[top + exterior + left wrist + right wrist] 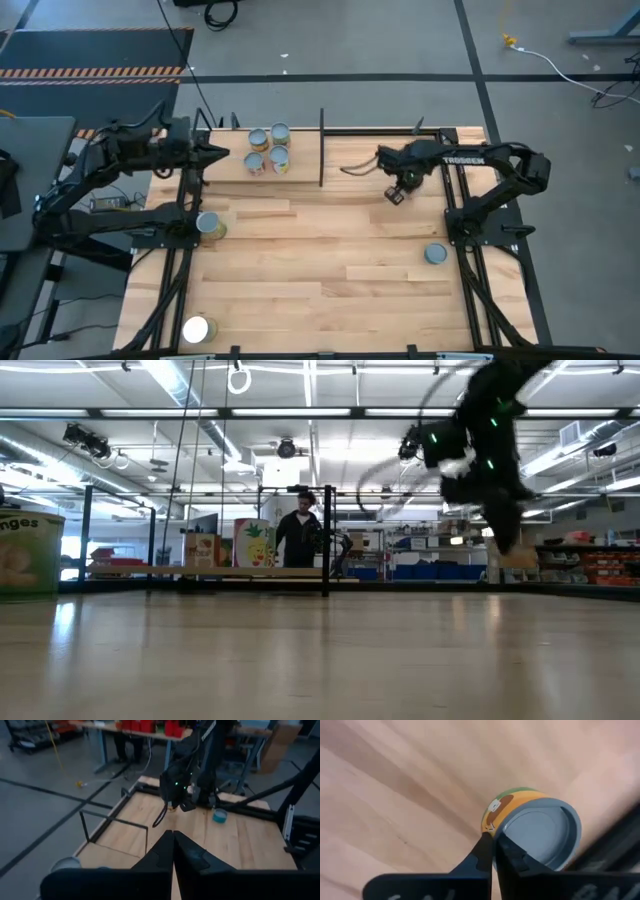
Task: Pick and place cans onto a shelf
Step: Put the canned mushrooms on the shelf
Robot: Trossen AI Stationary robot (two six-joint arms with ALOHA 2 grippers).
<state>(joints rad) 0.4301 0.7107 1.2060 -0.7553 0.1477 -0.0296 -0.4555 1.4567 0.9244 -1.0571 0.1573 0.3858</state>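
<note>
My right gripper [396, 192] hangs above the table to the right of the shelf, shut on a can [535, 832] with an orange and green label and a grey lid. My left gripper [226, 152] is shut and empty over the left end of the shelf [350, 160], a narrow pale board with black rods. Several cans [268, 150] stand upright on the shelf. Three more cans stand on the tabletop: one at the left [210, 226], one at the right [435, 254], and one with a white-glaring lid at the near left [197, 328]. My right gripper pinches the can at its top rim [495, 832], at the lid's edge, between the two nearly closed fingertips. The can is lifted clear of the table and sits tilted, its lid turned toward the wrist camera. The fingers hide how far in the rim reaches.
A black upright rod [321, 148] stands at the shelf's right end; beyond it is the tabletop. The arms' black frames run along the left [170, 260] and right [480, 270] table edges. A person [300, 535] stands in the room beyond the far edge.
</note>
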